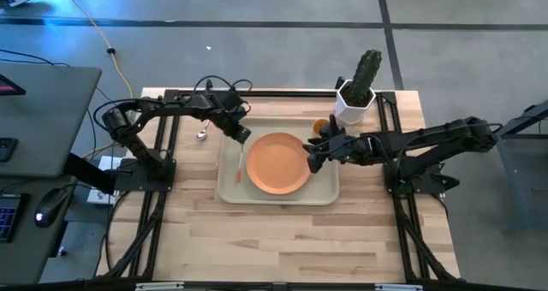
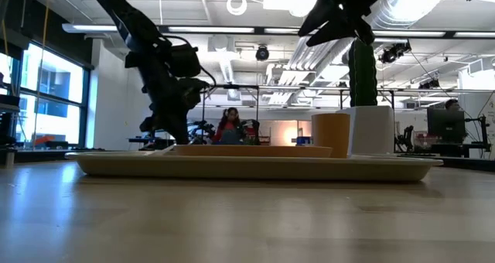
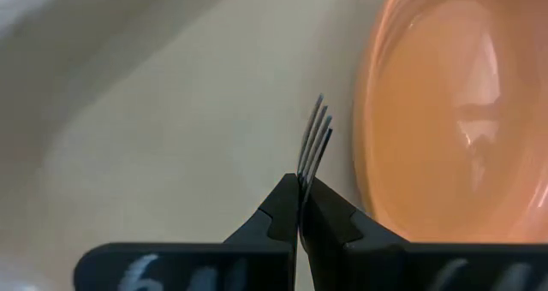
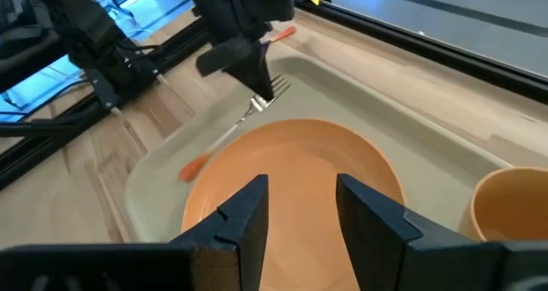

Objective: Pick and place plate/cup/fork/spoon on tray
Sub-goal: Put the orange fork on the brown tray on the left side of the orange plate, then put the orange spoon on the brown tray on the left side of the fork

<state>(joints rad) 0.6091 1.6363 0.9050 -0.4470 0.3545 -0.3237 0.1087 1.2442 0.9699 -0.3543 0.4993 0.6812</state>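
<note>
1. Over the tray's (image 1: 282, 197) left strip, the left pincer (image 1: 243, 137) is pinched nearly closed on the fork (image 4: 229, 133), gripping it just behind the prongs; in the left wrist view the prongs (image 3: 315, 141) stick out past the two dark fingertips (image 3: 282, 207).
2. Fork attitude: it lies along the tray floor just beside the plate's (image 1: 277, 163) left edge, red-orange handle end (image 4: 193, 166) pointing toward the near side of the tray. Whether the handle touches the tray floor cannot be told.
3. Right pincer (image 4: 298, 197) hovers over the right part of the plate with its fingers parted to a moderate gap, holding nothing; plate surface shows between them.
4. Plate sits flat inside the tray, roughly centred.
5. Cup (image 1: 319, 127) stands upright at the tray's far right corner; in the low view it reads as a tan cylinder (image 2: 331, 134) just beside the white pot (image 2: 372, 130) with the cactus (image 1: 366, 75).
6. Spoon (image 1: 203, 133) lies on the table (image 1: 291, 240) outside the tray's far left corner, close to the left arm.
7. Room: narrow strip of bare tray floor between the plate and the left rim, where the fork is; broad bare table in front of the tray.
</note>
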